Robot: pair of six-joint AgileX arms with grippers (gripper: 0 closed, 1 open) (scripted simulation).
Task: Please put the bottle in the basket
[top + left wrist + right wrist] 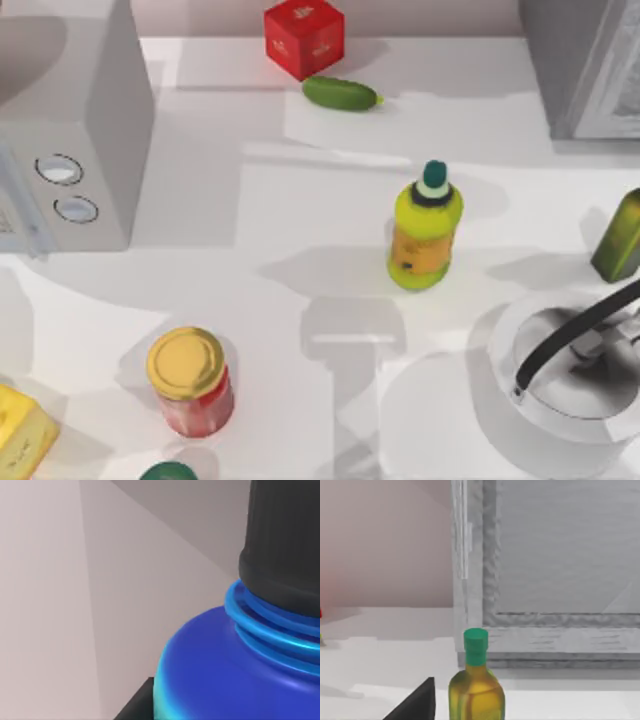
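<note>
1. One bottle (235, 680) fills your left wrist camera at point-blank range, black cap (282, 545) upright, which suggests the left arm carries it; whether that gripper is clamped on it, you cannot tell.
2. Your target, the basket (560, 425), is not in view.
3. Keep clear of the yellow-green bottle (425, 235) near centre.
</note>
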